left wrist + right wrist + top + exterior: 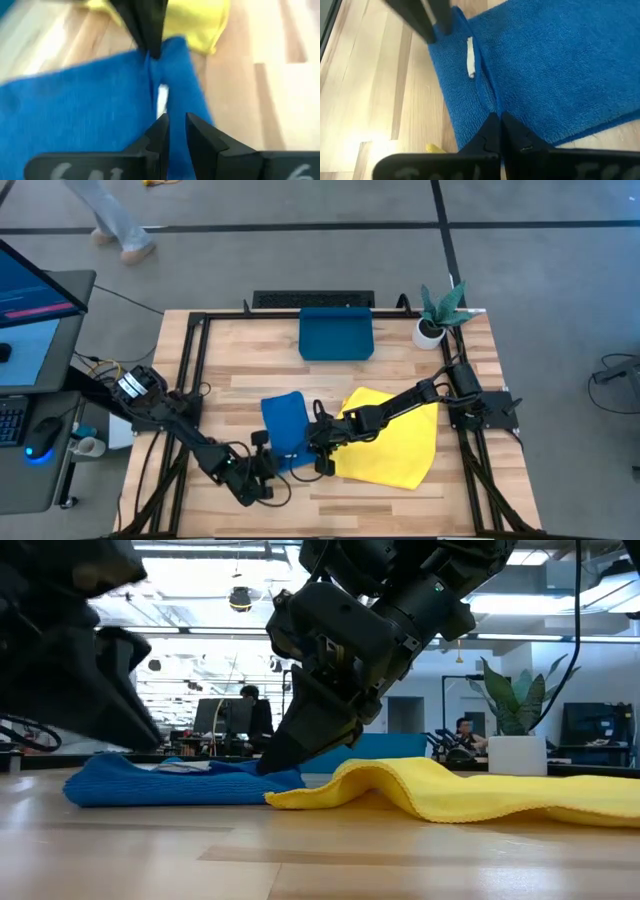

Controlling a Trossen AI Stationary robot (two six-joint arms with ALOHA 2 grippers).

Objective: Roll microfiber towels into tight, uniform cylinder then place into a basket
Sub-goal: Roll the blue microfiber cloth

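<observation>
The royal blue towel (282,423) lies flat on the table's near middle, partly folded, with a white tag (470,57) showing. The yellow towel (395,437) lies spread to its right, its edge beside the blue one (450,790). The dark teal basket (336,335) stands at the far middle. My right gripper (318,444) is shut on the blue towel's right side. My left gripper (272,470) is at the blue towel's near edge, its fingers nearly together with nothing between them. My left gripper holds nothing by the blue towel's near edge (176,150), no cloth between its two fingers. The fingers come low from the table's left side. The towel lies on the table. One layer or several, I cannot tell. My right gripper pinches a raised fold of the blue towel (492,107) between its two fingertips, near the white tag. The fingers slant down from the table's right side (285,750). The cloth puckers toward the fingertips; the rest lies flat on the table.
A small white pot with a green plant (432,320) stands at the far right, beside the basket. A desk with a monitor (30,310) is left of the table. A person's legs (115,225) show on the floor beyond. People sit in the room behind (462,735).
</observation>
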